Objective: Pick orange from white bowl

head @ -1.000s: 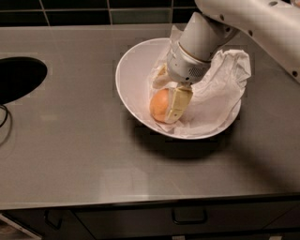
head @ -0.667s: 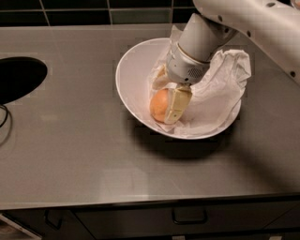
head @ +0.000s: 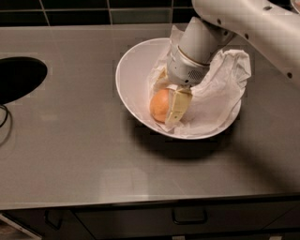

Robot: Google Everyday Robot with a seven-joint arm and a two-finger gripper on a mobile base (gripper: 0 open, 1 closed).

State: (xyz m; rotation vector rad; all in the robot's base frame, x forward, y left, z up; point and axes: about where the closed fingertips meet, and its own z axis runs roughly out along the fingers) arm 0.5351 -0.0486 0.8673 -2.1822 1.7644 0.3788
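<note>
The gripper (head: 174, 104) is down inside the white bowl (head: 129, 79), at the near side of it. The orange (head: 159, 104) sits right against the gripper, touching its left side, low in the bowl. I cannot tell if the gripper is spread wide or squeezing the orange. Crumpled white paper (head: 220, 89) is bunched up to the right of the gripper and behind it, and it comes up over the bowl's far right rim. So it is crowded on that side. To the left of the gripper the inside of the bowl is smooth and bare up to the rim. The big white arm (head: 253, 23) comes down from the top right. The bowl stands on a flat grey counter (head: 70, 140). There is lots of flat counter to the left of the gripper and in front of it. Far off to the left there is a dark round hole (head: 18, 77) in the counter, and a thin black cable (head: 4, 119) at the edge. Behind the gripper is a wall of dark tiles (head: 93, 11). In front, below the counter edge, there is a drawer handle (head: 189, 218).
</note>
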